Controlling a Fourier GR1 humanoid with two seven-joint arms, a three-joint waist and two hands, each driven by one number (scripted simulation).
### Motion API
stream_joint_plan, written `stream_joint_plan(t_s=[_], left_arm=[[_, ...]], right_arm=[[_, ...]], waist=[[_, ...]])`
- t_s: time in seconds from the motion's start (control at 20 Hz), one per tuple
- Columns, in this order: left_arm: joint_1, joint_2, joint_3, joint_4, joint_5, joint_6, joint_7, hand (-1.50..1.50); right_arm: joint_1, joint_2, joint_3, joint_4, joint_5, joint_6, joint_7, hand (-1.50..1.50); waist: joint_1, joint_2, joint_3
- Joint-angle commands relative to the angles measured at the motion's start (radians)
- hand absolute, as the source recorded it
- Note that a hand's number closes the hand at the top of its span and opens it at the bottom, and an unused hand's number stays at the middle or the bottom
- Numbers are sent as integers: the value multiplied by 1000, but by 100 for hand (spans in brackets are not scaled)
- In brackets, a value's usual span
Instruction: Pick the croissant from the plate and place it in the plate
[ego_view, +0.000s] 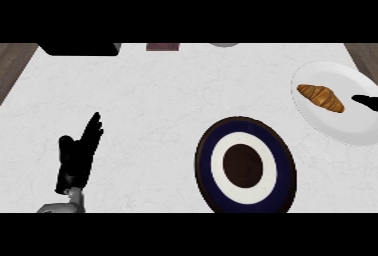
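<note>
— What's at eight o'clock?
— The left hand (77, 157), fingers straight, resting.
— And rightward?
— Dark-rimmed plate (209, 150) at five; croissant (320, 97) on the white plate (347, 127) at two (right hand (366, 101) barely shows, fingers unclear).

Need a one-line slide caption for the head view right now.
Croissant on white plate, right hand beside it; dark plate empty; left hand resting open.
</note>
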Motion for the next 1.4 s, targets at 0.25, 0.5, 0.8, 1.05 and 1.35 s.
stream_joint_plan(t_s=[0.25, 0.5, 0.8, 1.05, 1.35], left_arm=[[-41, -7, -10, 14, -22, 3, 27, 0], [-5, 17, 41, 57, 31, -47, -58, 0], [-45, -19, 13, 62, -6, -7, -38, 0], [-74, -28, 13, 79, -22, 11, -24, 0], [-97, 13, 51, 44, 15, -29, 38, 0]], right_arm=[[70, -6, -32, 45, -106, 96, -185, -150], [72, 21, 17, 32, -115, 63, -196, -150], [38, 3, 55, 76, -98, -24, -129, -150], [97, 18, 65, 86, -107, -73, -183, -150], [117, -12, 79, 88, -120, -92, -164, -150]], waist=[[10, 5, 0], [5, 1, -1], [15, 6, 0], [13, 7, 1], [10, 6, 0]])
